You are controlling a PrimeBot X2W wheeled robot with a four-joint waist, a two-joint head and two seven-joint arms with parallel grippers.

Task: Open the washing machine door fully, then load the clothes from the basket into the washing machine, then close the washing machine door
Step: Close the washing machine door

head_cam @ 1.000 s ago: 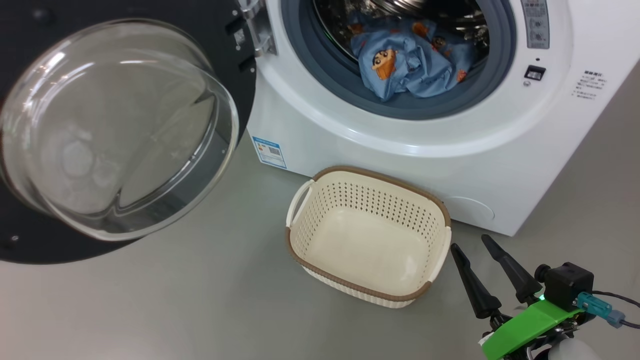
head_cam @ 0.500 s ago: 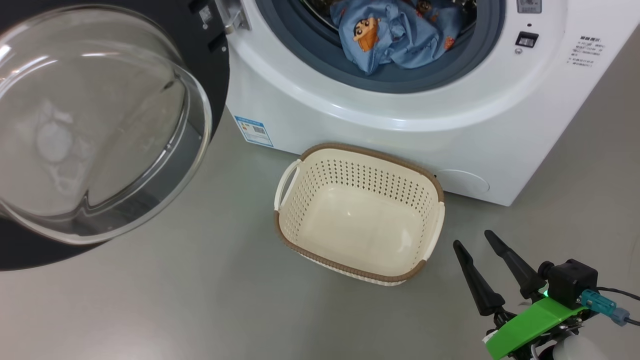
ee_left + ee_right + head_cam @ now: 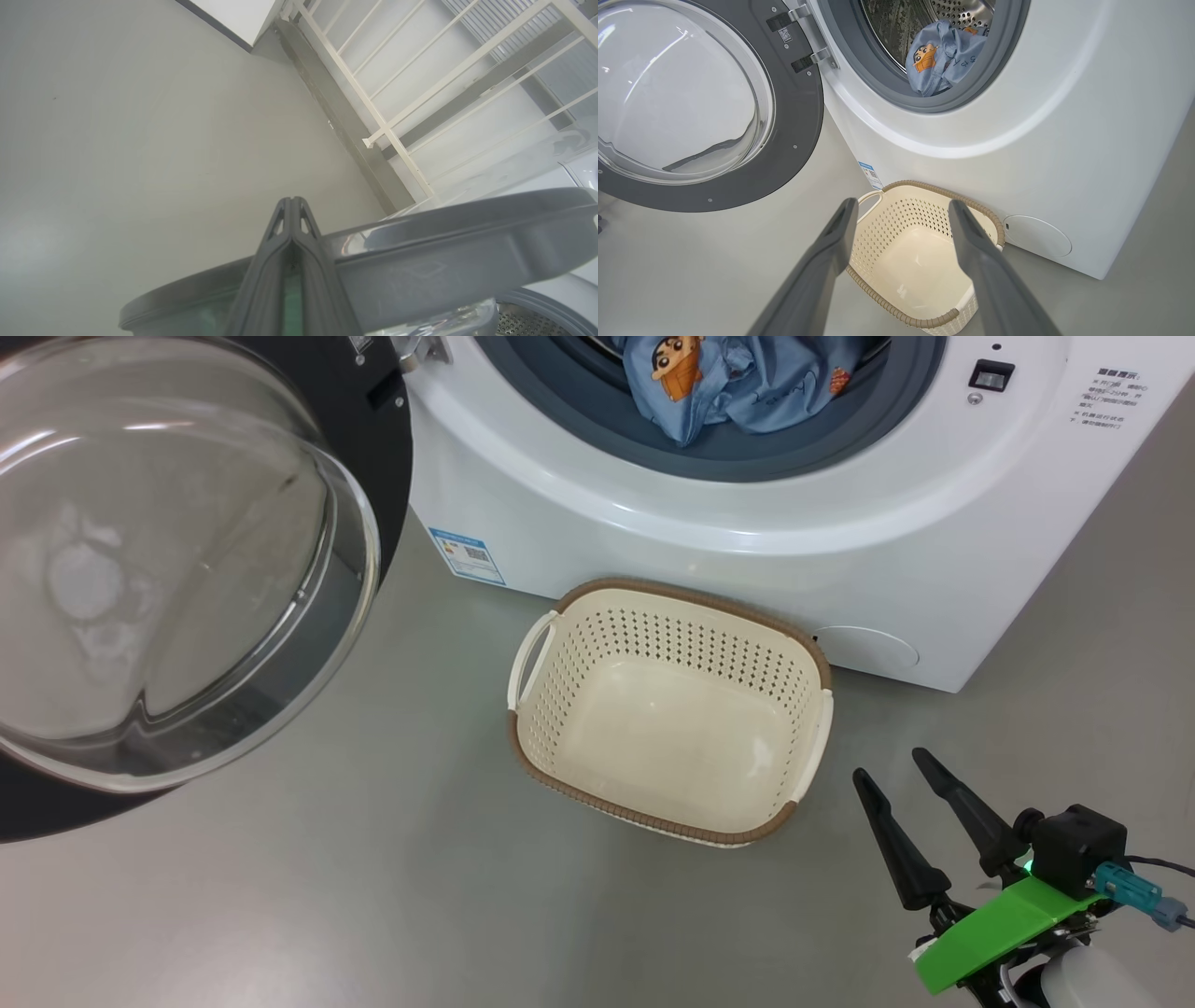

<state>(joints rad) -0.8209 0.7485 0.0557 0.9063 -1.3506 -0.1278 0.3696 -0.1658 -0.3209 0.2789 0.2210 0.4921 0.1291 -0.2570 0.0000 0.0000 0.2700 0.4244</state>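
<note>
The washing machine (image 3: 747, 541) stands with its door (image 3: 168, 569) swung wide open to the left, glass bowl facing me. Blue clothes (image 3: 738, 378) with orange cartoon figures lie in the drum mouth, seen too in the right wrist view (image 3: 941, 58). On the floor in front of the machine sits the basket (image 3: 532, 653), with nothing inside it. My right gripper (image 3: 904, 784) hovers open at the basket's right, fingers apart and holding nothing. My left gripper (image 3: 292, 205) is shut, its tip rising just past the edge of the door's rim (image 3: 467, 224).
Grey floor spreads around the basket and under the door. A white railing (image 3: 387, 130) and wall stand beyond the door in the left wrist view. A round filter cover (image 3: 1036, 235) sits low on the machine's front.
The whole head view has shifted, so the machine and basket sit higher in the picture; the camera has moved. The right gripper stays open in the same lower right spot.
</note>
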